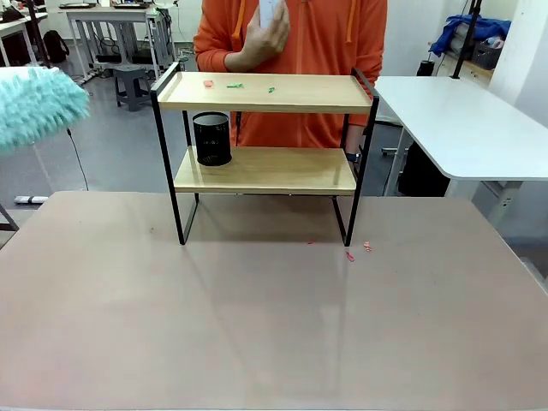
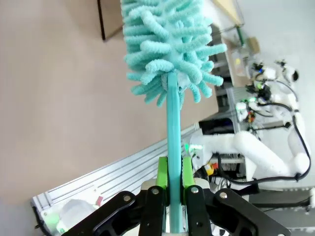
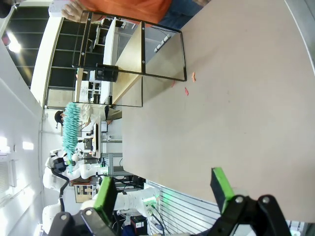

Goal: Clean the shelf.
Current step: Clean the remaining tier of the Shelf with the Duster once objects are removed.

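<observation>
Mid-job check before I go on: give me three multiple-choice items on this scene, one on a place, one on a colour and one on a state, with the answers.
1. Where does the black cup stand in relation to the shelf?
A. on the top board
B. on the lower board
C. on the table in front of it

2. What colour is the duster?
A. teal
B. yellow
C. red

3. How is the right hand?
A. open, holding nothing
B. shut on the duster
C. shut on the cup

Answers:
1 B: the cup sits on the lower board, toward its left end in the front view.
2 A: its fluffy head and its handle are both teal.
3 A: its jaws stand wide apart with nothing between them; the duster is clamped in the left hand.
</observation>
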